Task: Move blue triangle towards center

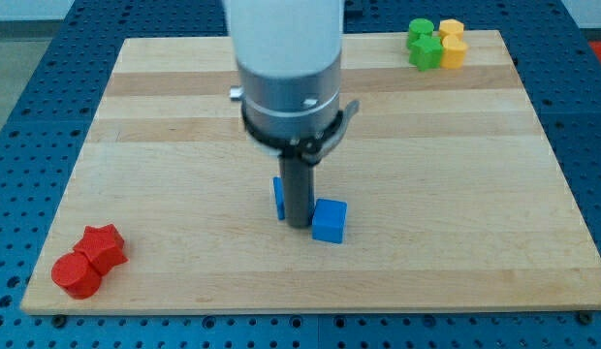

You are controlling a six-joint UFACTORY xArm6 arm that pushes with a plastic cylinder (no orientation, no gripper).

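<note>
My tip (298, 225) rests on the wooden board (165, 165) a little below its middle. A blue block (279, 197), mostly hidden behind the rod, shows only as a thin strip at the rod's left; its shape cannot be made out. A blue cube (329, 220) sits just right of the tip, touching or nearly touching it. The tip stands between the two blue blocks.
Two red blocks sit at the bottom left corner: a star-like one (103, 246) and a rounder one (76, 274). Two green blocks (424, 43) and two yellow blocks (453, 44) are clustered at the top right corner. The arm's wide grey body (288, 78) hides the board's upper middle.
</note>
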